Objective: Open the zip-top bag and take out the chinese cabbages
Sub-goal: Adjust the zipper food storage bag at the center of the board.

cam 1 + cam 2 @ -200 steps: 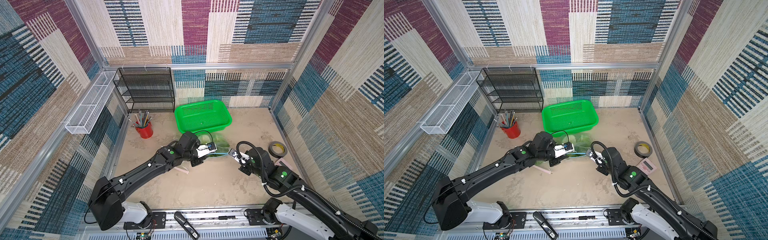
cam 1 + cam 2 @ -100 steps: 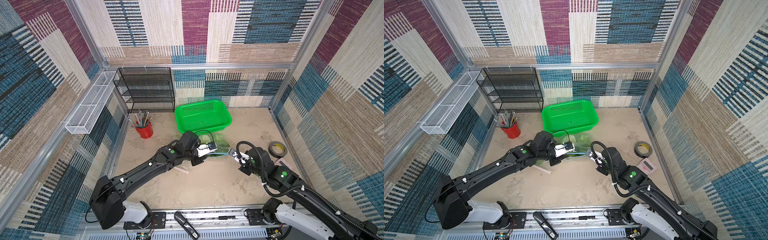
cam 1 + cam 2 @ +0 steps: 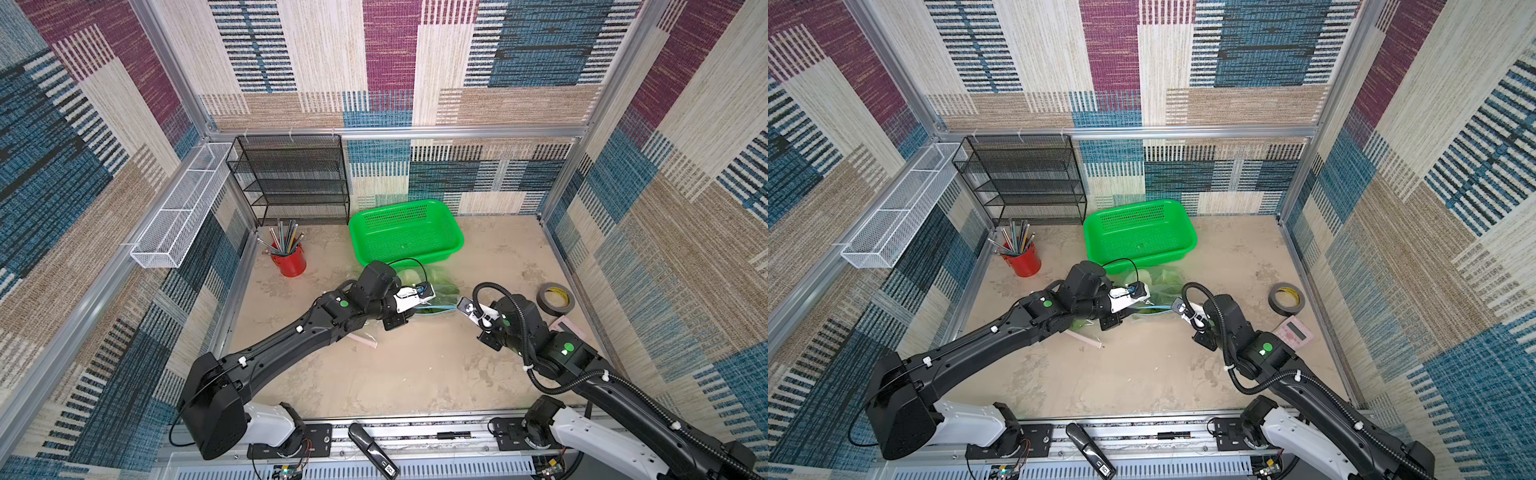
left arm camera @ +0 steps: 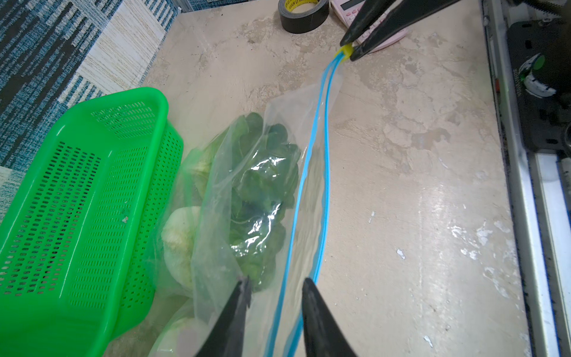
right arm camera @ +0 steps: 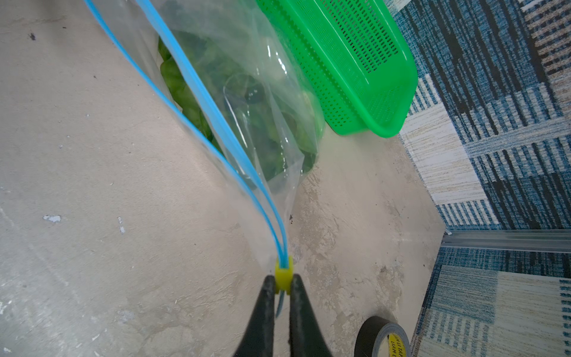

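A clear zip-top bag (image 3: 436, 286) (image 3: 1163, 282) lies just in front of the green basket. Its two blue zip strips are parted and stretched taut between my grippers. Chinese cabbages show through the plastic: a white base (image 4: 179, 238) and dark green leaves (image 4: 262, 185) (image 5: 185, 89). My right gripper (image 5: 282, 282) (image 3: 461, 305) is shut on the yellow slider (image 5: 283, 272) (image 4: 346, 51) at the bag's right corner. My left gripper (image 4: 276, 286) (image 3: 409, 311) stands at the bag's other end, jaws apart, with the zip edge running between them.
A green basket (image 3: 411, 256) sits behind the bag, touching it. A red cup of pencils (image 3: 289, 259) and a black wire shelf (image 3: 291, 178) stand at the back left. A tape roll (image 3: 555, 297) and a pink calculator (image 3: 1295, 330) lie at the right.
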You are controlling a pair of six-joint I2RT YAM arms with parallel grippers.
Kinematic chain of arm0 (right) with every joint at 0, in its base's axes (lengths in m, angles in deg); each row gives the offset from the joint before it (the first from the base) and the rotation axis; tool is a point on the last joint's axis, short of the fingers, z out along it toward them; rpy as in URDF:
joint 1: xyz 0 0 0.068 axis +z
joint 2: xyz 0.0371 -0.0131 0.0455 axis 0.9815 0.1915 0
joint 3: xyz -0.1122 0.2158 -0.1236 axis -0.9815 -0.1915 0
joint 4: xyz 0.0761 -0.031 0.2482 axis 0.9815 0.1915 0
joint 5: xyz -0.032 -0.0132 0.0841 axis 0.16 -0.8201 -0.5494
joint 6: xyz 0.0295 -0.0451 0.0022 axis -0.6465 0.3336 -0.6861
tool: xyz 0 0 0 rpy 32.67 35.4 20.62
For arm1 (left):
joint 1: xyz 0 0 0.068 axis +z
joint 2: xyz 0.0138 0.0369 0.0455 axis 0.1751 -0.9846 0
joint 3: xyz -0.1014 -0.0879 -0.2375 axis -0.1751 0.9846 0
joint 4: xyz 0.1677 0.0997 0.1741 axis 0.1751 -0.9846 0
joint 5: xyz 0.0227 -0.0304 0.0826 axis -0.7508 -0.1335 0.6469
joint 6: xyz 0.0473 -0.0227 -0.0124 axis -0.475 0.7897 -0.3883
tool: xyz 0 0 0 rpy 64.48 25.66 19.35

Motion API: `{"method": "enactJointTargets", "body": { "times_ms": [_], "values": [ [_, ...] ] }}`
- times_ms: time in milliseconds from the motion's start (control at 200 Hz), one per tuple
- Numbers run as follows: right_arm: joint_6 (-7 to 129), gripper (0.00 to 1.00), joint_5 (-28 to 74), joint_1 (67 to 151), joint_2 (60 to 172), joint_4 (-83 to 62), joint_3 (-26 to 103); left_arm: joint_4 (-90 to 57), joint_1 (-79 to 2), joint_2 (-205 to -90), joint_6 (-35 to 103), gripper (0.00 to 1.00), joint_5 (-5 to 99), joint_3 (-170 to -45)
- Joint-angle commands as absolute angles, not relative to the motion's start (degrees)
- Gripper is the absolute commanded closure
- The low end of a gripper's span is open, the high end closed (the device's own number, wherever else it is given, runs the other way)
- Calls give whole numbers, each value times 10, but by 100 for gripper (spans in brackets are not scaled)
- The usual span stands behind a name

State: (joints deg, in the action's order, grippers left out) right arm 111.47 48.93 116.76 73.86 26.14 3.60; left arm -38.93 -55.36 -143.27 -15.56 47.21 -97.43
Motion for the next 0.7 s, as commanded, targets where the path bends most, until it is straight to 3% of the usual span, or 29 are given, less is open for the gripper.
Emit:
{"method": "enactJointTargets", "body": {
  "times_ms": [0, 696],
  "values": [
    [1116, 89, 493, 1166, 738, 241, 40, -382, -554, -1436, -174, 69, 483, -980],
    [1117, 88, 497, 1166, 727, 244, 41, -386, -554, -1456, -188, 74, 534, -973]
  ]
}}
